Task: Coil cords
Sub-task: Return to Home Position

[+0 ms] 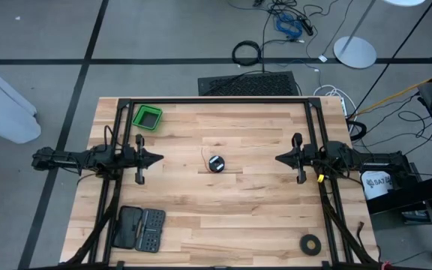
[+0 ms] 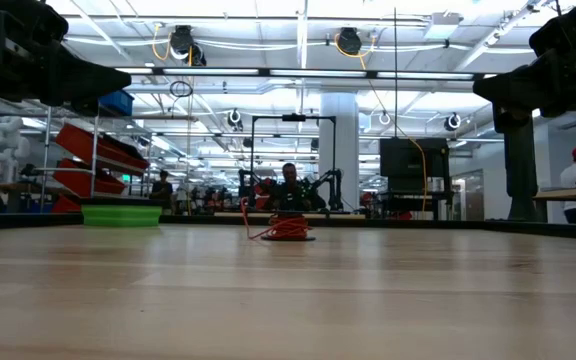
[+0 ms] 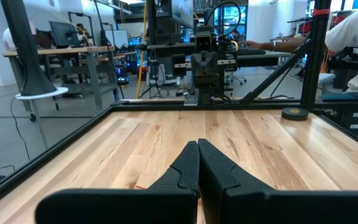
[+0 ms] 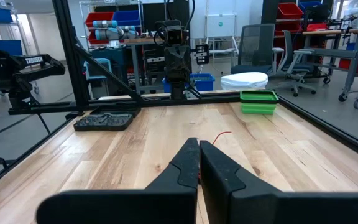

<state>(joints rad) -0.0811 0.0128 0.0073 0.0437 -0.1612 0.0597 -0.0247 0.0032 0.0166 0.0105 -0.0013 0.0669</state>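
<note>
Lying mid-table (image 1: pixel 238 217), seen from above, was the cord (image 1: pixel 216 163): a small round dark coil with a thin tail, between left gripper (image 1: pixel 158 158) and right gripper (image 1: pixel 278 158), touching neither. Low view: red strands heaped. Wrist views: each gripper's dark wedge fingers (image 3: pixel 182 171) were pressed together.

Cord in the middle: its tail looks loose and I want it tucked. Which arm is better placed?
Left, narrowly. The left gripper and right gripper, both shut, sit about equally far from the cord, but its tail trails toward the left arm.
</note>
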